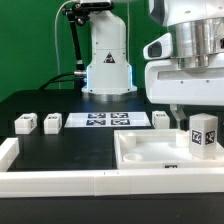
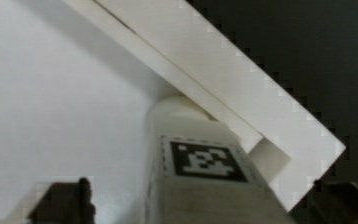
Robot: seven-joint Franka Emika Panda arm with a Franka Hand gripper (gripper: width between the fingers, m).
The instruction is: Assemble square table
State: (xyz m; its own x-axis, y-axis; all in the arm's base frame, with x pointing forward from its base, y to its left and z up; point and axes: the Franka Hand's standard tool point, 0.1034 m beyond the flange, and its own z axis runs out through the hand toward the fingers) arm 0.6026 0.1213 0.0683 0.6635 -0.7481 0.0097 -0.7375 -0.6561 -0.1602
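Note:
The square table slab [image 1: 150,152] lies at the exterior view's lower right, rim up. One white leg block [image 1: 203,135] with a marker stands upright on it near the right rim. My gripper [image 1: 198,113] hangs just above this leg. In the wrist view the leg [image 2: 202,150] stands between my two dark fingertips [image 2: 60,200], beside the slab's rim [image 2: 247,90]. The jaws are wide open, with gaps to the leg on both sides. Two leg blocks [image 1: 24,123] [image 1: 52,122] lie at the left and a third [image 1: 161,119] sits behind the slab.
The marker board [image 1: 108,120] lies flat on the black table between the loose legs. A long low white barrier wall [image 1: 60,180] runs along the front edge. The robot base [image 1: 108,60] stands at the back centre.

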